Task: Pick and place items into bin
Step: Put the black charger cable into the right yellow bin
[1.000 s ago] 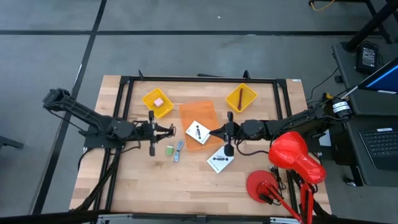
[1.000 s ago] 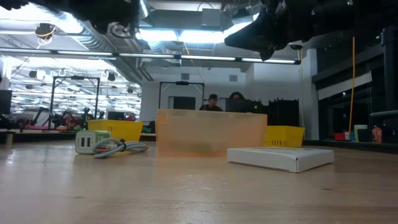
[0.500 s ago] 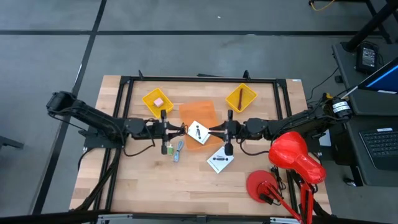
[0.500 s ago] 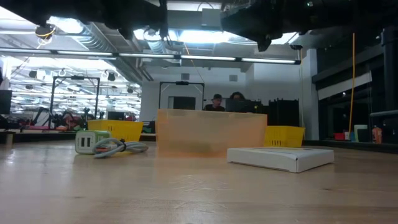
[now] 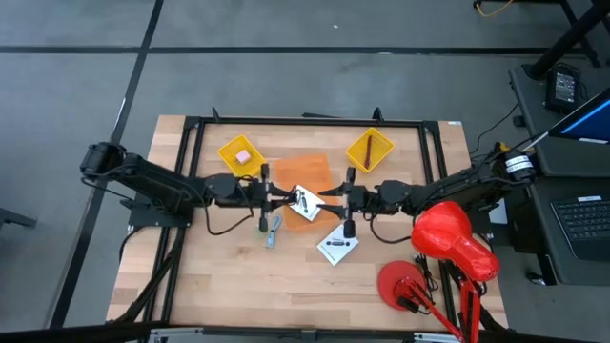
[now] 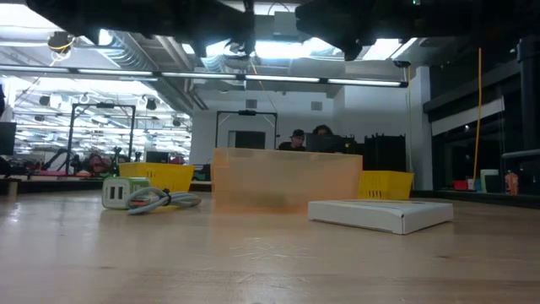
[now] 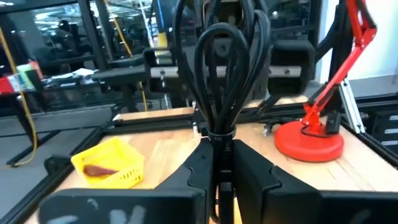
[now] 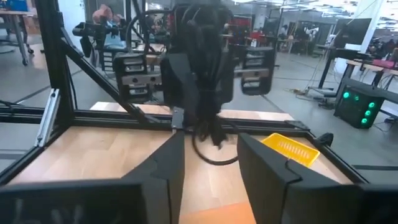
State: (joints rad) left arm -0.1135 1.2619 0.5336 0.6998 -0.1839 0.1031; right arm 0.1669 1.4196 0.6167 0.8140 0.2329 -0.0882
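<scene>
My left gripper is shut on a coiled black cord, above the middle of the table. My right gripper faces it, open. The cord's loop end is still short of the right fingers, and no touch shows. Under both lies a white card at the near edge of the orange bin. A second white card, a green cube and a bundled grey cable lie on the table. A pink block and a dark-red cord lie in the yellow bins. My left gripper pinches the black cord between its two fingers where the loops are gathered into one bundle. The fingers lie level and point toward the table's right. The loops stick out past the fingertips toward my right gripper, clear of the table.
A black frame runs round the work area. Yellow bins stand at the far left and far right. A red lamp with a round base stands at the near right. People sit beyond the table in the low view.
My left gripper has moved toward the table's right with the black cord, up to my right gripper over the white card. My right gripper has risen a little and opened.
</scene>
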